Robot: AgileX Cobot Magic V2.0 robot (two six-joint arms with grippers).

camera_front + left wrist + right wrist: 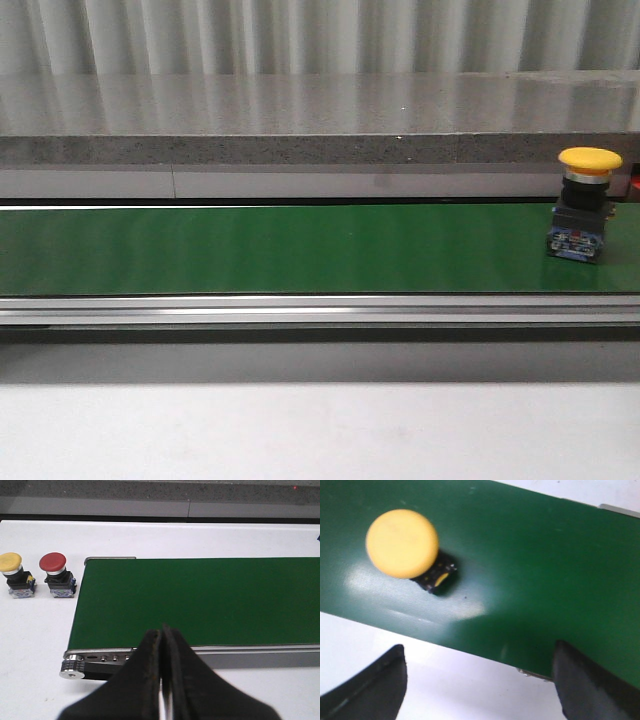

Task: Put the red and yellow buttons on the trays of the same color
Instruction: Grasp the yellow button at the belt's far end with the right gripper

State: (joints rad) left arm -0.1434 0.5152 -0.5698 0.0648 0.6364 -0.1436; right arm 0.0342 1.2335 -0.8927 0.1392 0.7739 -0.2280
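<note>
No readable text, labels or numbers anywhere. Blue base of the yellow button (588,205) on the green belt (280,248) shows only blurred specks.

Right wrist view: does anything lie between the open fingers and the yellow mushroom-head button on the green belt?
No. In the right wrist view only bare green conveyor belt and white tabletop separate the right gripper from the yellow mushroom-head button.

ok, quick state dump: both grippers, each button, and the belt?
left gripper: shut, empty
right gripper: open, empty, above the belt edge
yellow button on belt: upright, free
yellow button off belt: upright on white table
red button: upright beside it
green belt: motion can't tell
</note>
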